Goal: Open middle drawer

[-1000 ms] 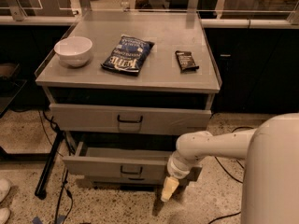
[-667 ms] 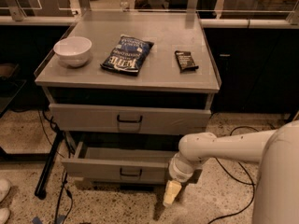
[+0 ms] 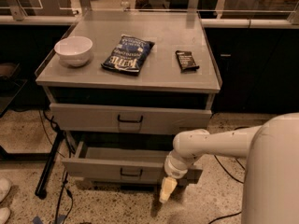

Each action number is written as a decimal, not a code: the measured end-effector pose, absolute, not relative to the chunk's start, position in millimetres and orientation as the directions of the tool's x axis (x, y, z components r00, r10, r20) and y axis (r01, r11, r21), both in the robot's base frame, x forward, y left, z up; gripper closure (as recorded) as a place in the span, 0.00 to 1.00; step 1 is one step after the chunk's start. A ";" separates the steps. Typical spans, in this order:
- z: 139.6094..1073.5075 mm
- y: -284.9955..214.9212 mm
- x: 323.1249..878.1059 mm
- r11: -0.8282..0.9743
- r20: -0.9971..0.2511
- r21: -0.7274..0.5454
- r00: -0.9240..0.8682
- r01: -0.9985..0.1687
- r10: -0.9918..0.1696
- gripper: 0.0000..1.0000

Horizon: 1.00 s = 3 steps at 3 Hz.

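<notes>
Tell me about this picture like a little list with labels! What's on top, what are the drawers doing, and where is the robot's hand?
On the cabinet top: a white bowl, a blue chip bag and a black packet, left to right.
Upper drawer: set further back than the one below it.
Middle drawer: pulled out towards the camera.
Black pull: on the middle drawer's front, nothing touching it.
Hand: low by the middle drawer's right end, pointing down at the floor.
</notes>
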<state>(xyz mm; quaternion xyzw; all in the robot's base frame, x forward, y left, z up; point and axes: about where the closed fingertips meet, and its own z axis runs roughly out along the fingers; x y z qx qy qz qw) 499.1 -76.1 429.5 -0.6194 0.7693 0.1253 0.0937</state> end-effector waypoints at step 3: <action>401.3 -72.9 502.3 0.196 -0.231 0.141 -0.224 -0.970 -0.947 0.00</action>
